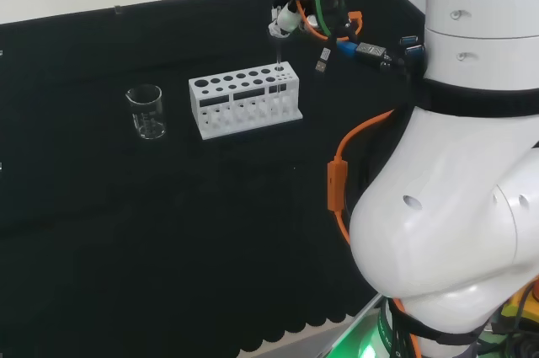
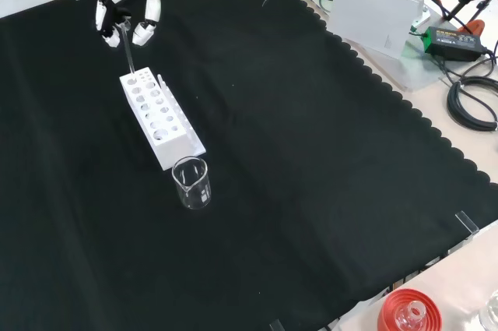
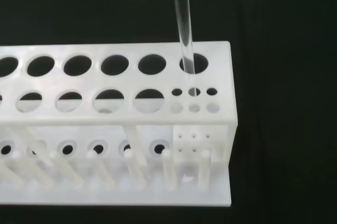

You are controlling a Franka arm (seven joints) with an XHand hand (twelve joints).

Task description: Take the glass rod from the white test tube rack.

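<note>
Still open around the glass rod near its top was the hand, up in the upper left of the front view, with fingers curled down on both sides of it. Seen in the head view at the top middle, above the right end of the white test tube rack. Stood almost straight up, tilted a little, with its low end in the end hole of the rack, the one nearest the hand. Shown close in the wrist view, clear and thin, going down into the corner hole beside the small holes. Sat on the black cloth, long and full of round holes. Placed just past the rack's other end was a clear glass beaker, left of the rack in the head view, below it in the front view. Found at the bottom right edge of the front view: a red ribbed ring.
</note>
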